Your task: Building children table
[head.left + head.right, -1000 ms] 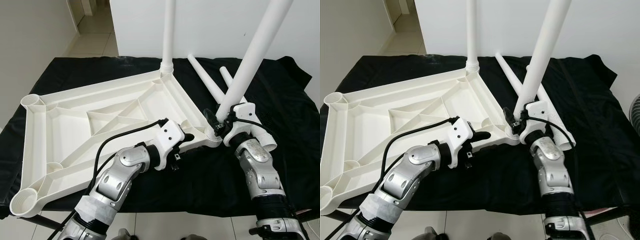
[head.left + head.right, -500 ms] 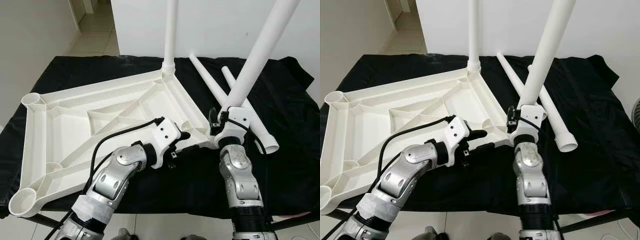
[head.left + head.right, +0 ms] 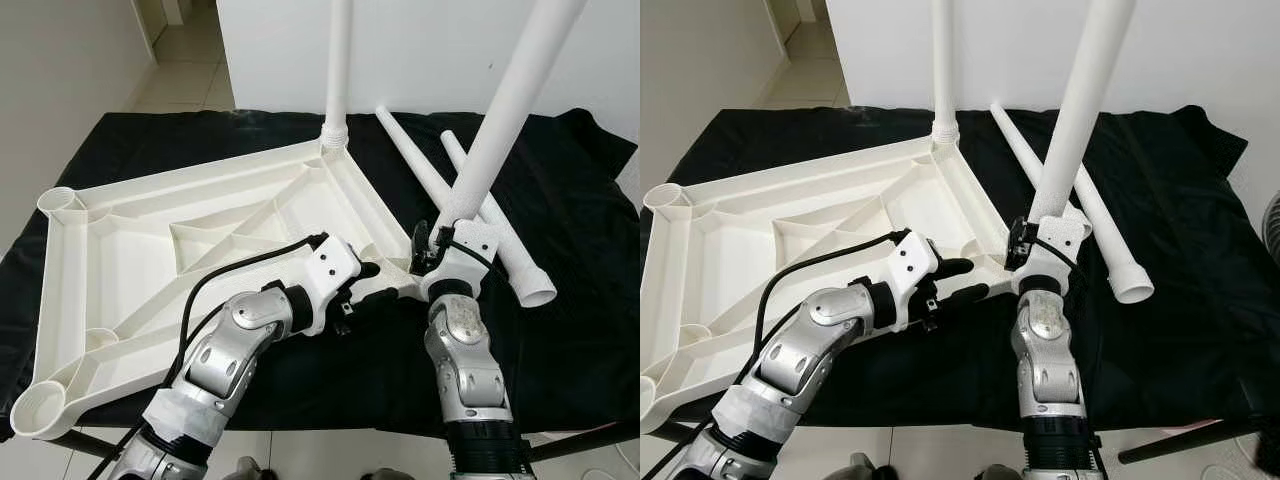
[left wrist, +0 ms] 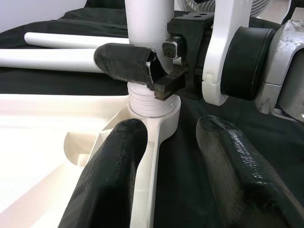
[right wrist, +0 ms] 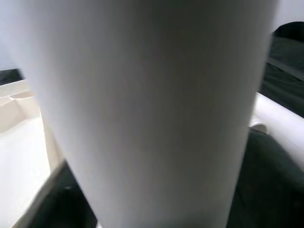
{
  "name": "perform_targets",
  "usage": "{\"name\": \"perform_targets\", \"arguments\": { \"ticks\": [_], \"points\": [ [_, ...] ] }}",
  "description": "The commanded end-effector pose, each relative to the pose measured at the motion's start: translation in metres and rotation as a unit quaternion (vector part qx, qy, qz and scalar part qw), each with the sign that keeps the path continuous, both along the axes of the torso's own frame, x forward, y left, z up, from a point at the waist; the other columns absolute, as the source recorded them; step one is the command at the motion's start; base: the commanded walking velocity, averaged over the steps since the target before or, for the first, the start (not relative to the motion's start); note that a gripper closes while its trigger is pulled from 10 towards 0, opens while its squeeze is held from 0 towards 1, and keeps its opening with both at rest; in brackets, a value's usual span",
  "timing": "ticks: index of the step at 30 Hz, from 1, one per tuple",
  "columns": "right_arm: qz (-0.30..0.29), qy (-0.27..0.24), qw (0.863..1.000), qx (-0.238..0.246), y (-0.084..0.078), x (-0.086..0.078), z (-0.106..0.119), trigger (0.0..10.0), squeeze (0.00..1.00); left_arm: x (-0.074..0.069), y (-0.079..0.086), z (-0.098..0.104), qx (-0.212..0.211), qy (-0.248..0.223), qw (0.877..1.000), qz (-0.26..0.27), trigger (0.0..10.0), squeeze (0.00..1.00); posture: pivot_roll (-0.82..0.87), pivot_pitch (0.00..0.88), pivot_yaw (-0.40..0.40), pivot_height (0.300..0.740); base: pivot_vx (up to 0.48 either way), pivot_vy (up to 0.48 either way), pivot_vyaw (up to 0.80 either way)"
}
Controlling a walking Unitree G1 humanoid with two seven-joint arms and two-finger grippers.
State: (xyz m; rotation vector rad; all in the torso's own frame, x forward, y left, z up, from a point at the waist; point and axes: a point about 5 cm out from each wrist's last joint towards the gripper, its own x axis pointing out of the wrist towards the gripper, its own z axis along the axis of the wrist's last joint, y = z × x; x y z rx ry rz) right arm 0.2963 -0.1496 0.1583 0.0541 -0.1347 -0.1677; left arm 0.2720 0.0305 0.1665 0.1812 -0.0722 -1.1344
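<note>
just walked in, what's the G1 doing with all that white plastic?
It is assembling a small table. The white tabletop lies upside down on a black cloth. One leg already stands in the far corner socket. The right gripper is clamped on a second leg, whose threaded end sits in the near corner socket. The left gripper straddles the tabletop's edge beside that socket, fingers apart. Two more legs lie on the cloth.

A black cloth (image 3: 560, 230) covers the worktop, wrinkled and hanging over its edges. Behind it stands a plain white wall (image 3: 440, 50). To the left, a pale tiled floor (image 3: 190, 70) runs back through a doorway. A dark bar (image 3: 1180, 440) juts out beneath the cloth's near right edge.
</note>
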Motion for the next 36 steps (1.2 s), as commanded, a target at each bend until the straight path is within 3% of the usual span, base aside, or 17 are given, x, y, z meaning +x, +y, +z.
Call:
{"name": "perform_targets", "arguments": {
  "ticks": [1, 3, 4, 5, 6, 7, 12, 15, 17, 21, 23, 33, 34, 35, 36],
  "points": [
    [0.024, -0.004, 1.0, 0.009, 0.002, 0.0, 0.0, 10.0, 1.0, 0.004, 0.003, 0.0, 0.004, -0.002, 1.0, 0.019, 10.0, 0.0, -0.13, 0.063, 0.064, 0.74, 0.0, 0.0, 0.0],
    [0.047, -0.005, 0.999, 0.011, 0.002, 0.002, 0.001, 10.0, 1.0, 0.004, 0.003, 0.0, 0.004, -0.002, 1.0, 0.019, 10.0, 0.0, -0.13, 0.065, 0.063, 0.74, 0.0, 0.0, 0.0],
    [0.066, -0.006, 0.998, 0.01, 0.002, 0.004, 0.002, 10.0, 0.93, 0.005, 0.003, 0.0, 0.004, -0.003, 1.0, 0.02, 10.0, 0.0, -0.13, 0.063, 0.064, 0.74, 0.0, 0.0, 0.0],
    [0.09, -0.006, 0.996, 0.003, 0.002, 0.005, 0.003, 10.0, 0.0, 0.005, 0.002, 0.0, 0.003, -0.003, 1.0, 0.019, 10.0, 0.0, -0.14, 0.061, 0.065, 0.74, 0.0, 0.0, 0.0],
    [0.09, -0.006, 0.996, 0.003, 0.002, 0.005, 0.003, 10.0, 0.0, 0.005, 0.002, 0.0, 0.003, -0.003, 1.0, 0.019, 10.0, 0.0, -0.14, 0.061, 0.065, 0.74, 0.0, 0.0, 0.0],
    [0.139, -0.003, 0.99, -0.015, -0.002, 0.007, 0.005, 10.0, 0.0, 0.005, 0.002, 0.001, 0.003, -0.004, 1.0, 0.019, 10.0, 0.0, -0.14, 0.06, 0.064, 0.74, 0.0, 0.0, 0.0],
    [0.173, -0.004, 0.984, -0.032, -0.007, 0.008, 0.007, 10.0, 0.0, 0.005, 0.001, 0.001, 0.003, -0.005, 1.0, 0.018, 10.0, 0.0, -0.14, 0.06, 0.064, 0.74, 0.0, 0.0, 0.0],
    [0.215, -0.001, 0.974, -0.066, -0.016, 0.011, 0.008, 10.0, 0.0, 0.005, 0.001, 0.002, 0.003, -0.007, 1.0, 0.016, 10.0, 0.0, -0.14, 0.059, 0.065, 0.74, 0.0, 0.0, 0.0],
    [0.268, 0.01, 0.958, -0.103, -0.026, 0.013, 0.006, 10.0, 0.0, 0.004, 0.0, 0.002, 0.003, -0.007, 1.0, 0.014, 10.0, 0.0, -0.14, 0.056, 0.067, 0.74, 0.0, 0.0, 0.0],
    [0.281, 0.012, 0.953, -0.109, -0.028, 0.013, 0.006, 10.0, 0.0, 0.004, 0.0, 0.002, 0.003, -0.007, 1.0, 0.013, 10.0, 0.0, -0.14, 0.056, 0.067, 0.74, 0.0, 0.0, 0.0],
    [0.32, 0.019, 0.939, -0.126, -0.033, 0.015, 0.005, 10.0, 0.0, 0.004, -0.001, 0.002, 0.003, -0.007, 1.0, 0.011, 10.0, 0.0, -0.14, 0.049, 0.068, 0.74, 0.0, 0.0, 0.0],
    [0.338, 0.033, 0.928, -0.151, -0.044, 0.025, 0.003, 9.9, 0.0, 0.003, -0.002, 0.002, 0.004, -0.008, 1.0, 0.008, 10.0, 0.0, -0.14, 0.034, 0.073, 0.74, 0.0, 0.0, 0.0],
    [0.341, 0.033, 0.927, -0.154, -0.046, 0.027, 0.004, 9.6, 0.0, 0.003, -0.002, 0.003, 0.004, -0.009, 1.0, 0.007, 10.0, 0.0, -0.14, 0.034, 0.073, 0.74, 0.0, 0.0, 0.0],
    [0.343, 0.033, 0.926, -0.155, -0.047, 0.028, 0.004, 5.2, 0.0, 0.003, -0.002, 0.003, 0.005, -0.009, 1.0, 0.006, 10.0, 0.0, -0.14, 0.034, 0.073, 0.74, 0.0, 0.0, 0.0],
    [0.346, 0.033, 0.925, -0.156, -0.048, 0.028, 0.005, 5.2, 0.0, 0.003, -0.002, 0.003, 0.005, -0.01, 1.0, 0.006, 10.0, 0.0, -0.14, 0.034, 0.073, 0.74, 0.0, 0.0, 0.0]
  ]
}}
